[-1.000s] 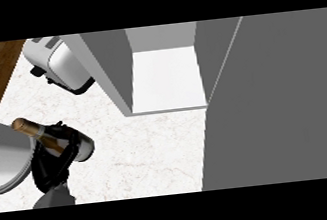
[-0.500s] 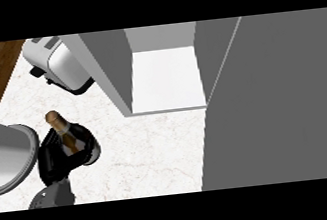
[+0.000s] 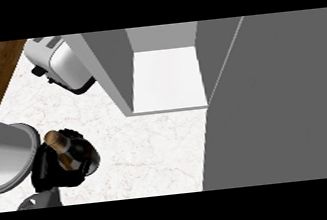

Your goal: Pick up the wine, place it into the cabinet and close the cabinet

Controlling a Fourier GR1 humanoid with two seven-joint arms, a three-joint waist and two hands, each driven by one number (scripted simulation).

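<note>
Left hand (image 3: 54,171) over the marble worktop (image 3: 151,141), fingers curled round the wine (image 3: 57,140), open cabinet (image 3: 110,62) beyond, toaster (image 3: 61,62) beside it

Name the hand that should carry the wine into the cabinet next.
Left. The left hand has its fingers curled round the wine at the view's lower left, and the open cabinet lies ahead and to its right across the counter. The right hand is not in view.

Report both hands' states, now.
Left hand: closed around the wine bottle.
Right hand: not in view, so its state cannot be told.
</note>
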